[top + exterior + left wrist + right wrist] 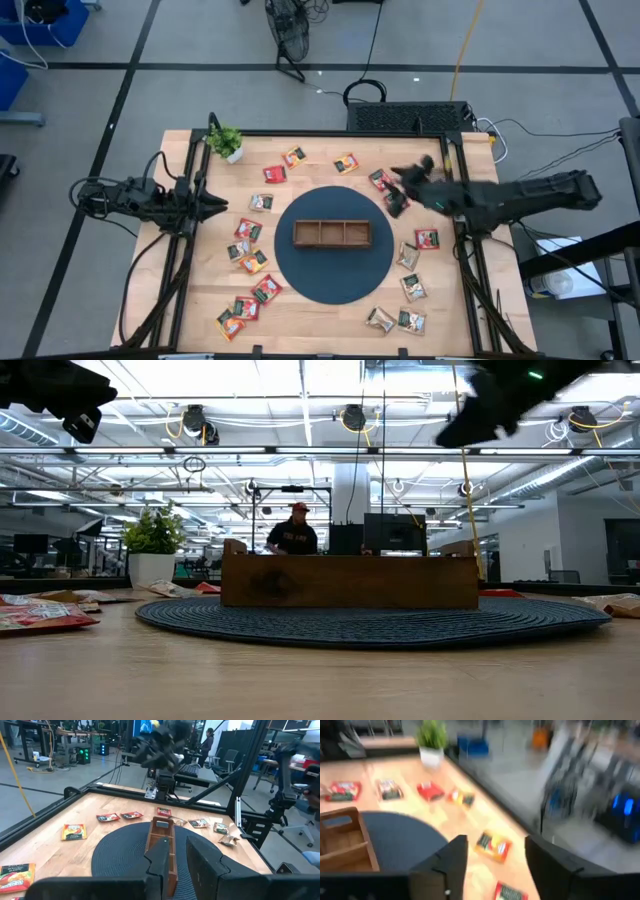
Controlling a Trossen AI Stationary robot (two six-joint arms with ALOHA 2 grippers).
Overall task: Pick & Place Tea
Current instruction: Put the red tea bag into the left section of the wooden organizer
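Tea sachets (247,229) lie scattered on my counter (300,320) around the dark round mat (334,280) (the wooden tray (332,234) sits mid-mat). My right hand (492,862) hovers open and empty above the far-right sachets; my left hand (179,857), slightly parted, empty, waits at the left edge.

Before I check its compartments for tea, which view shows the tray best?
The high view: the tray shows from above, all three compartments empty. The low view shows only its side wall; the left wrist, one end; the right wrist, a corner.

Wooden tray (332,234) centred on dark round mat (300,272) (tea sachets (248,229) scattered around it).
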